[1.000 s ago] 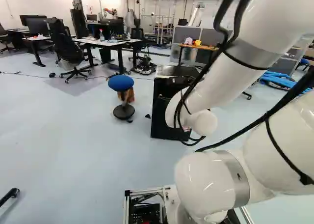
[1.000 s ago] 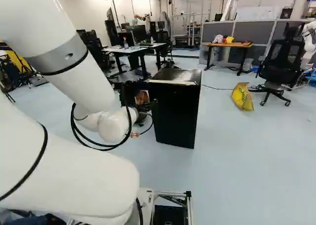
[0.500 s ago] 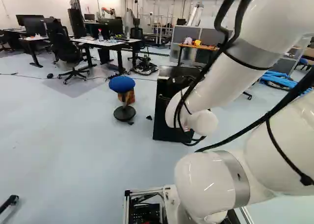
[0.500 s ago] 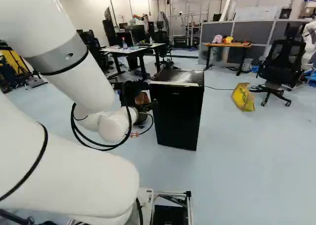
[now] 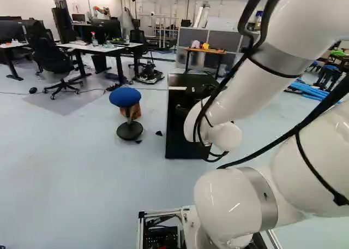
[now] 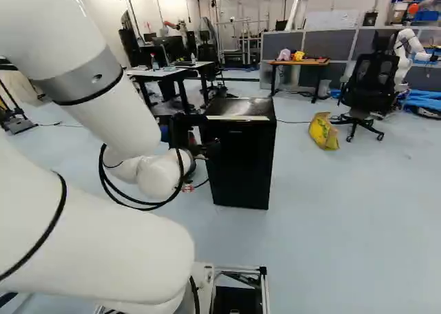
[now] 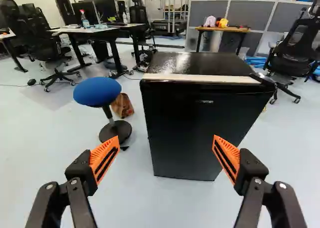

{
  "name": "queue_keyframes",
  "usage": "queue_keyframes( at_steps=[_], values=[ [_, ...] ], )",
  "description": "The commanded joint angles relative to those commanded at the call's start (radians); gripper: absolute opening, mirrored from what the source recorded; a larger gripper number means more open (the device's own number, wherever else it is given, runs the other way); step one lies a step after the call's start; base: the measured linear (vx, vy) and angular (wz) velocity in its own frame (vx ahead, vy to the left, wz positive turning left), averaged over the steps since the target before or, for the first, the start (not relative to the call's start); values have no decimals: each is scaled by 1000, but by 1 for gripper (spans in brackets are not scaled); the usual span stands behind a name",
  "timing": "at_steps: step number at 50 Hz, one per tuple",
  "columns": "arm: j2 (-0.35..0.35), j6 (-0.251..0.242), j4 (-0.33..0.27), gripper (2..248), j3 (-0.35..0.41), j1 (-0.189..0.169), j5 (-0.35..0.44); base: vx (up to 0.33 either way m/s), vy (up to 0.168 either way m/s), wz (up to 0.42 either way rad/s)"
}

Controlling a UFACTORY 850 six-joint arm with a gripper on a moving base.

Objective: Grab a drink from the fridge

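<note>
– Loc. of fridge [image 6: 240,159]?
– Ctr of R base view, door shut, ahead of pincer [image 6: 200,133].
– Grasping anything?
– Neg., released, fingers wide apart.
– Nearby?
– Blue stool [image 5: 125,97], L of ctr, L base view; yellow bag [image 6: 324,131], R of fridge, & table [image 6: 300,62], upper part, R base view.

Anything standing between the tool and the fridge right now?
Nothing visible stands between the open tool and the fridge ahead of it. The blue stool is beside the fridge, out of that line. The fridge's door is shut, though, so it blocks any drink inside.
</note>
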Motion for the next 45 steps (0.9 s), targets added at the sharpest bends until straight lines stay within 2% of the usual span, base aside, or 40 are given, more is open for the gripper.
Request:
queue_keyframes(
  at_steps=[23,45],
  values=[
    [0,0,0,247,0,0,0,58,58,-216],
    [0,0,0,247,0,0,0,46,88,-30]
  ],
)
